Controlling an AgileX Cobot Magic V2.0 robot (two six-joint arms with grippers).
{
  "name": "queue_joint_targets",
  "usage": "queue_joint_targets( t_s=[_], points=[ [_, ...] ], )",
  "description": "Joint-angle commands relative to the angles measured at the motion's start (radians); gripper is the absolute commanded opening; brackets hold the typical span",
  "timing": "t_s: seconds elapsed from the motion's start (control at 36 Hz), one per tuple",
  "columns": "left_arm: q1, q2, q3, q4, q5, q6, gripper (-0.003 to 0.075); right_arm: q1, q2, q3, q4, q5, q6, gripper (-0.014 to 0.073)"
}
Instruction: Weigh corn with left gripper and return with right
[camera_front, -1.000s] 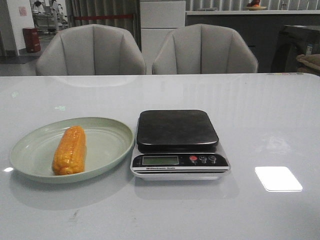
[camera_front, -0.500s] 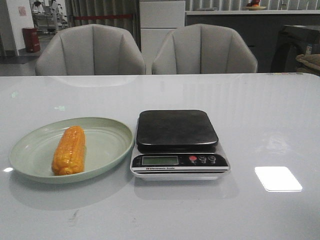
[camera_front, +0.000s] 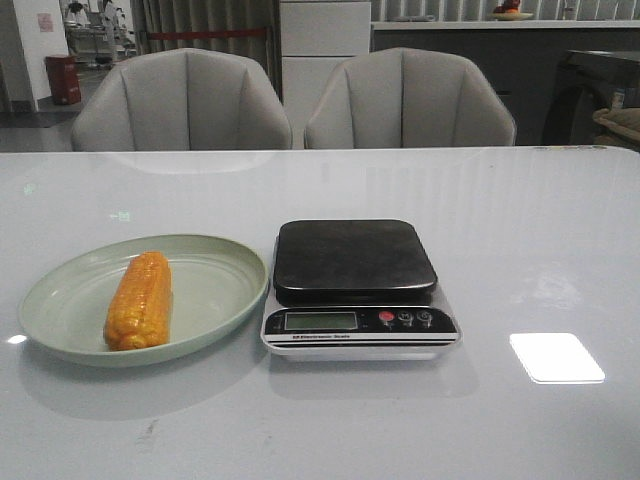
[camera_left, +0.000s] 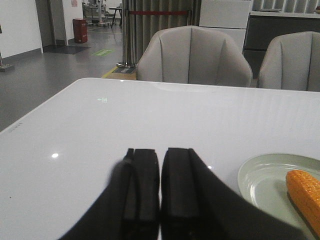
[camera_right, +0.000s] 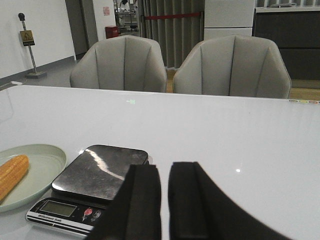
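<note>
Corn lies on a plate at lower left; both hands, left and right, nearly closed, hold nothing.

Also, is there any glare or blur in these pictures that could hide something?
Front view: a bright rectangular glare patch on the table, right of the scale; the corn stays clear. Left wrist view: the left gripper is dark and soft. Right wrist view: streaky reflections on the scale platform.
</note>
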Motion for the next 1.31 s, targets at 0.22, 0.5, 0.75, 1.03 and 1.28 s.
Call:
queue_joint_targets(
  t_s=[0.22, 0.5, 0.75, 1.03, 1.28],
  points=[
    [-0.004, -0.021, 0.032, 0.004, -0.083, -0.003, 0.0122, -0.002, 0.009, -0.028, -0.013, -0.075, -0.010, 0.0213],
    [-0.004, -0.021, 0.032, 0.004, -0.083, -0.003, 0.0122, -0.027, 0.008, 0.013, -0.005, -0.082, -0.029, 0.0213],
    [-0.004, -0.021, 0.032, 0.004, -0.083, -0.003, 0.0122, -0.165, -0.046, 0.097, 0.062, -0.083, -0.135, 0.0213],
    [-0.004, -0.021, 0.032, 0.004, -0.083, -0.003, 0.0122, -0.270, -0.162, 0.162, 0.239, -0.109, -0.249, 0.0213],
    [-0.004, -0.021, 0.032, 0.004, -0.083, -0.003, 0.0122, -0.268, -0.162, 0.162, 0.218, -0.113, -0.249, 0.0213]
  ],
)
